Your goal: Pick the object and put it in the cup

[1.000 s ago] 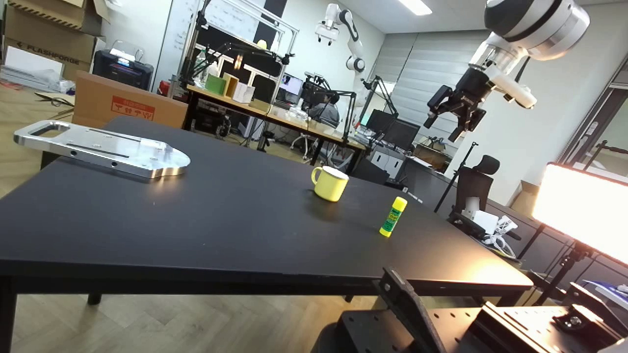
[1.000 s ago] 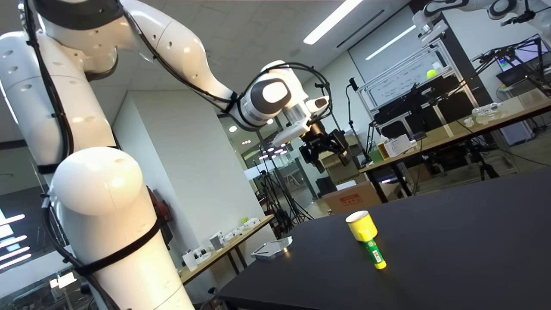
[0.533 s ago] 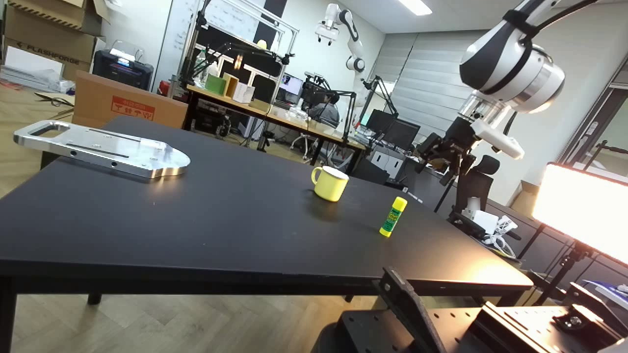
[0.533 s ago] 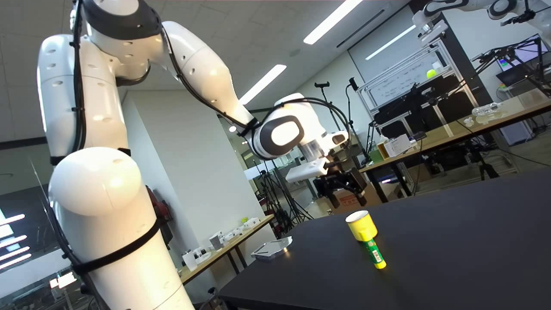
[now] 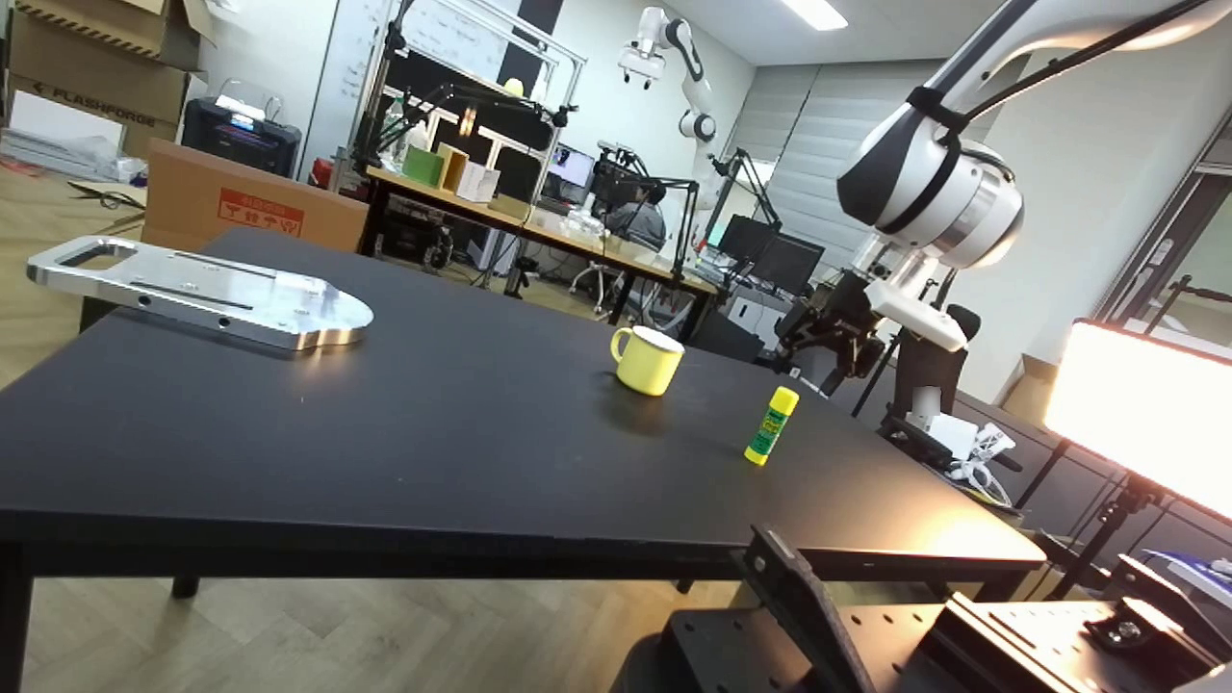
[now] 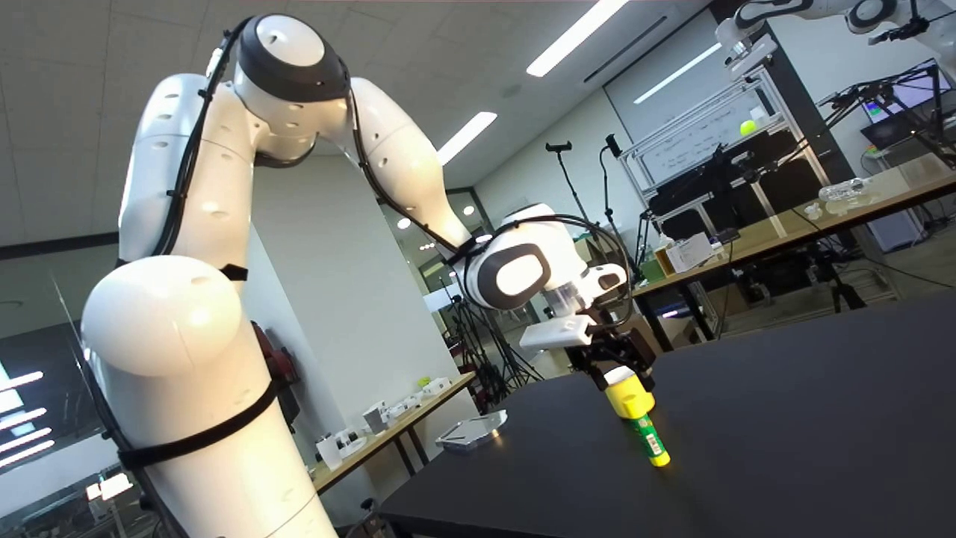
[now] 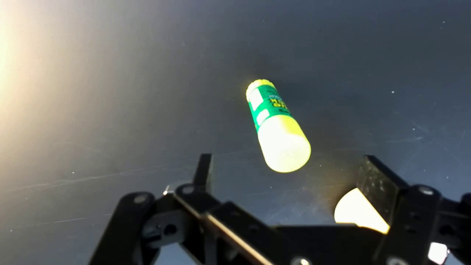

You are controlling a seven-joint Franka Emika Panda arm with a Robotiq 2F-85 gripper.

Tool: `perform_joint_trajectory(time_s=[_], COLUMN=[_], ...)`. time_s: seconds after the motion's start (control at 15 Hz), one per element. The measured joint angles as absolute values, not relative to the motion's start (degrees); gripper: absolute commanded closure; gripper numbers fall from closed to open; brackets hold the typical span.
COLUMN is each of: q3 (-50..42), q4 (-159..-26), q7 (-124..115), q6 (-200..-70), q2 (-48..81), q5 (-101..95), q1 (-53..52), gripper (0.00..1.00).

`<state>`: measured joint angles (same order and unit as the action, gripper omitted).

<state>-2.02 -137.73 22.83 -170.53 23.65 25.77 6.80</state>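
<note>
The object is a yellow glue stick with a green label (image 5: pixel 771 426), standing upright on the black table. It also shows in an exterior view (image 6: pixel 651 439), just in front of the cup. The pale-yellow cup (image 5: pixel 649 361) stands upright with its handle to the left; it also shows in an exterior view (image 6: pixel 631 400), its rim partly covered by the gripper. My gripper (image 7: pixel 287 159) is open and empty above the table. In the wrist view the glue stick (image 7: pixel 279 127) lies ahead, between the fingertip lines, and the cup (image 7: pixel 355 209) is partly hidden by the right finger.
A silver metal plate with a handle slot (image 5: pixel 202 289) lies at the table's far left; it also shows in an exterior view (image 6: pixel 473 432). A bright light panel (image 5: pixel 1145 414) stands beside the table. A black mount (image 5: pixel 799 616) sits by the near table edge.
The arm has come down and swung over the table, so the gripper is much lower and closer to the glue stick and cup. Both of these have not moved.
</note>
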Motion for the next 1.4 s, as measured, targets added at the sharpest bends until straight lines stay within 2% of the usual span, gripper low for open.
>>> perform_joint_trajectory(time_s=[0.4, 0.47, 0.53, 0.6, 0.8, 1.13, 1.4], q3=[-1.09, -1.15, -1.07, -0.96, -0.65, 0.37, 1.11], q4=[-133.21, -133.00, -132.91, -132.90, -132.83, -132.72, -132.66], q7=[22.79, 22.76, 21.46, 19.34, 15.16, 13.13, 12.60], q6=[-171.30, -171.28, -171.28, -171.30, -171.36, -172.21, -172.57], q2=[29.85, 30.73, 31.54, 32.26, 33.74, 34.11, 34.07], q5=[25.77, 25.77, 23.99, 21.50, 16.53, 13.30, 12.15], q1=[6.74, 6.69, 6.93, 7.31, 8.39, 10.15, 11.02], gripper=[0.00, 0.25, 0.25, 0.32, 0.55, 0.89, 0.89])
